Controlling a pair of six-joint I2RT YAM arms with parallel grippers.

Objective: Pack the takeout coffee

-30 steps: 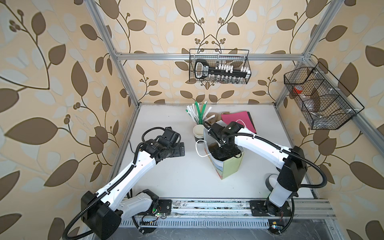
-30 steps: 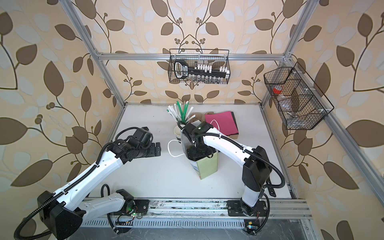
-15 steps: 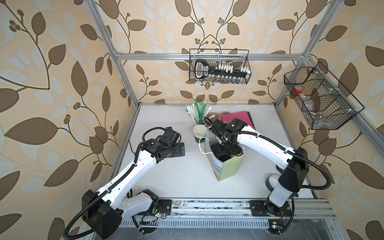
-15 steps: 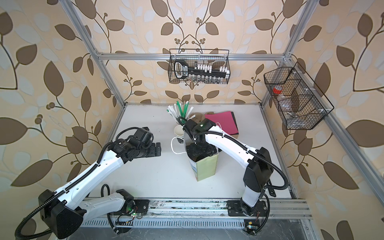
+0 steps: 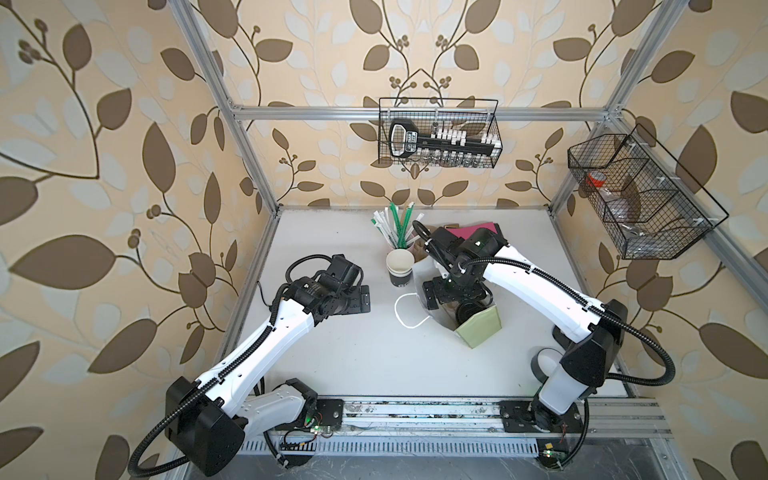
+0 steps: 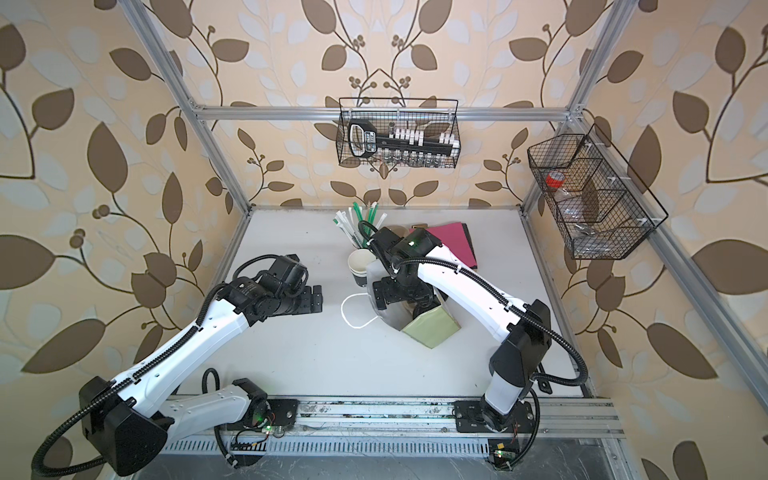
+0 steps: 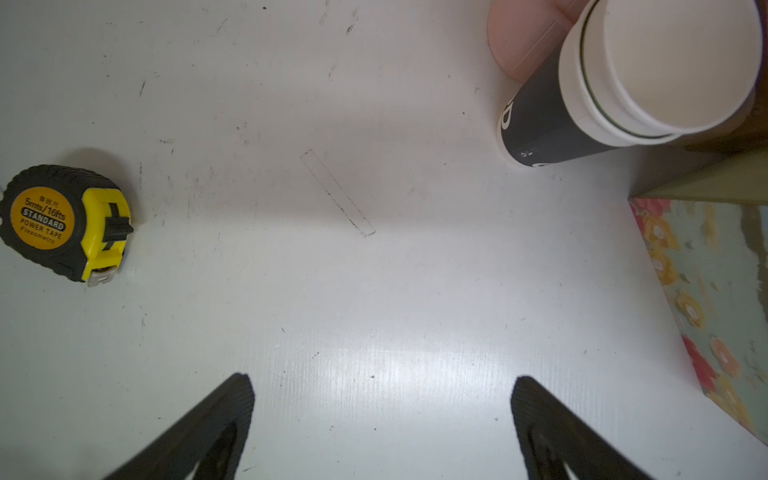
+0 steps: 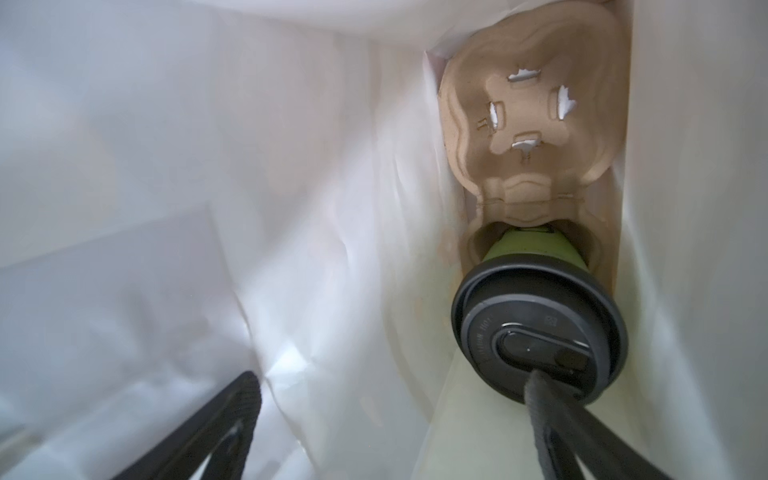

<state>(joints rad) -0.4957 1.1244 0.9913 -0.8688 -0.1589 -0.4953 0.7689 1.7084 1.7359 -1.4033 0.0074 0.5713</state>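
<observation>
The packing looks all but done. The takeout coffee (image 8: 536, 316), a small light-green paper cup with a round black plastic lid, sits in one pocket of a brown moulded-pulp cup carrier (image 8: 532, 124) inside the light-green paper bag with white rope handles (image 5: 480, 330). The bag is near the middle of the desk (image 5: 353, 357), a little toward the right arm's side.

The right gripper (image 8: 392, 378) is at the bag's mouth, spread wide and holding nothing. One finger crosses in front of the lid in the wrist view, and I cannot tell whether it touches. The next move is probably a clean lift straight out, keeping both fingers off the lid and the thin white inner walls so the bag does not drag or tip.

The left gripper (image 7: 382, 379) hovers, fully spread and empty, over bare desk near the stack of lidless white-lined paper cups (image 7: 623, 83). A yellow-and-black tape measure (image 7: 62, 224) lies apart from it.

The cup's lower half is hidden in its pocket, and the bag's floor is out of sight. In both top views the right arm covers most of the opening. The bag seems to lean, but I cannot be sure.
</observation>
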